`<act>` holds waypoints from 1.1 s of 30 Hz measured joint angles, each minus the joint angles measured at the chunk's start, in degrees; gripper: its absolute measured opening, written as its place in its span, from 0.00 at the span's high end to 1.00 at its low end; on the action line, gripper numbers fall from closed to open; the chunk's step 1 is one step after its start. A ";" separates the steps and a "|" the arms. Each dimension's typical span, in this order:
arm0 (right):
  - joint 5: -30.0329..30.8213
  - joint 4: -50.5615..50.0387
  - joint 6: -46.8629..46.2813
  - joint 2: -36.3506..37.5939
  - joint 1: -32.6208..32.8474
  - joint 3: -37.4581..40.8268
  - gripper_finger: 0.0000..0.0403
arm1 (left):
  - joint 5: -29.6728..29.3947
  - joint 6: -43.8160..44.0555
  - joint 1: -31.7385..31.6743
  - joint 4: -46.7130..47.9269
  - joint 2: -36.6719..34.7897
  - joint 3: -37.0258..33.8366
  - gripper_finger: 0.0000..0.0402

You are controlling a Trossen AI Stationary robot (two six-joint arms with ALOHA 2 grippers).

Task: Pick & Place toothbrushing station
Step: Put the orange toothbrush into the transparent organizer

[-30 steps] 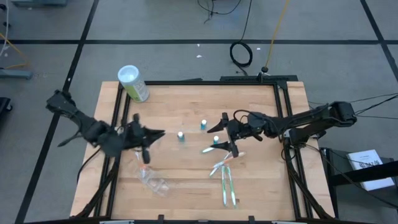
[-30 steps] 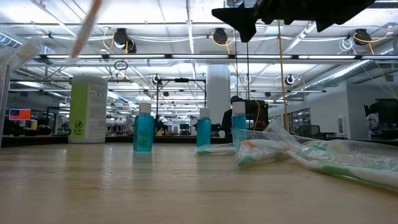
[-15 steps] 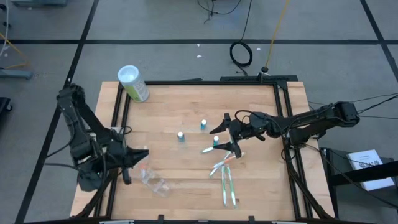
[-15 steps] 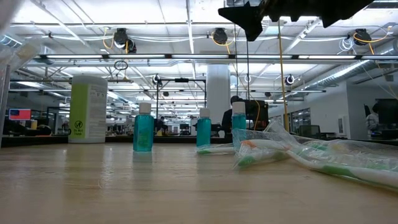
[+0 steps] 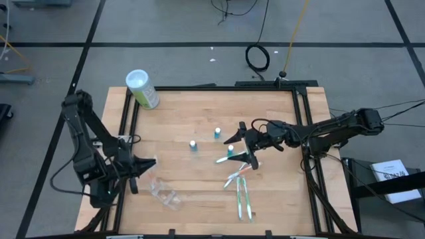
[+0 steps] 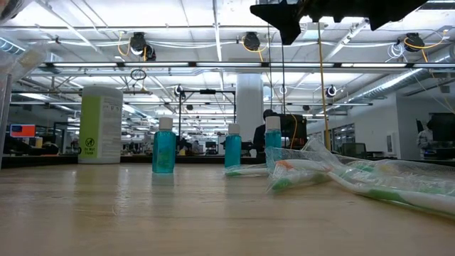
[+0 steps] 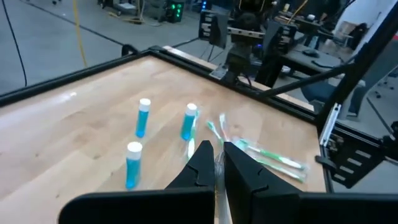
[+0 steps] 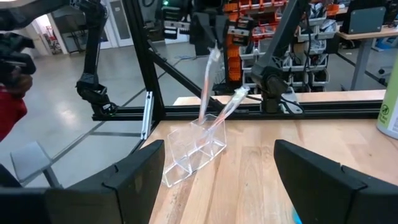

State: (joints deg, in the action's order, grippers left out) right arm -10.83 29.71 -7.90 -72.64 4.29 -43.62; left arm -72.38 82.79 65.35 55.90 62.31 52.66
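Observation:
My left gripper (image 5: 147, 162) is shut on a thin white toothbrush (image 8: 207, 84) above the clear plastic holder (image 5: 163, 193) near the table's front left. A second toothbrush (image 8: 231, 101) leans in that holder (image 8: 194, 148). Three white-capped blue tubes (image 5: 193, 145) (image 5: 217, 133) (image 5: 230, 150) stand upright mid-table. More toothbrushes in clear wrappers (image 5: 242, 194) (image 5: 224, 159) lie flat to their right. My right gripper (image 5: 244, 143) hangs open above the tubes and the toothbrushes, touching nothing. My left gripper pinches the toothbrush's upper end (image 8: 213, 55) between its two fingers (image 7: 200, 163), which come in nearly level from the table's left. The toothbrush hangs slanting below them, down to the holder's open top. Whether its lower end is inside the holder I cannot tell.
A large green canister with a white lid (image 5: 142, 88) stands at the far left corner. A black frame rail (image 5: 300, 119) borders the table. Bare wood (image 5: 199, 179) lies between the holder and the loose toothbrushes.
My left gripper has swung toward the table's left and near edge and come down over the holder, rolling its wrist, still shut on the toothbrush. The toothbrush has gone with it, out of the low view's top left.

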 joint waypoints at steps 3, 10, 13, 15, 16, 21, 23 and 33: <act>0.00 -0.02 0.00 0.00 -0.04 0.00 0.26 | 1.93 0.52 0.01 0.22 1.67 0.00 0.99; 0.00 -0.18 0.00 0.00 -0.04 0.00 0.26 | 3.72 -2.02 0.22 0.85 8.06 -0.07 0.99; 0.00 -0.48 0.02 -0.02 -0.04 0.00 0.26 | 5.80 0.09 0.60 0.97 9.40 -0.07 0.97; 0.00 -0.46 0.07 -0.02 -0.04 0.00 0.26 | 7.06 0.74 0.65 1.04 9.91 -0.07 0.95; 0.00 -0.46 0.20 -0.02 -0.04 0.00 0.26 | 7.20 0.77 0.65 1.05 10.16 -0.07 0.95; 0.00 -0.46 0.22 -0.02 -0.04 0.00 0.26 | 7.00 -0.55 0.63 0.98 10.42 -0.07 0.95; 0.00 -0.46 0.22 -0.02 -0.04 0.00 0.26 | 6.64 -0.39 0.63 0.90 10.44 -0.07 0.93; 0.00 -0.57 0.22 -0.02 -0.04 0.01 0.26 | 7.37 0.25 -0.88 1.09 10.44 -0.05 0.58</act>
State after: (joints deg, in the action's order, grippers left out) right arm -10.83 29.14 -7.68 -72.66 4.25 -43.61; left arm -65.02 83.04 64.47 56.99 72.75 52.61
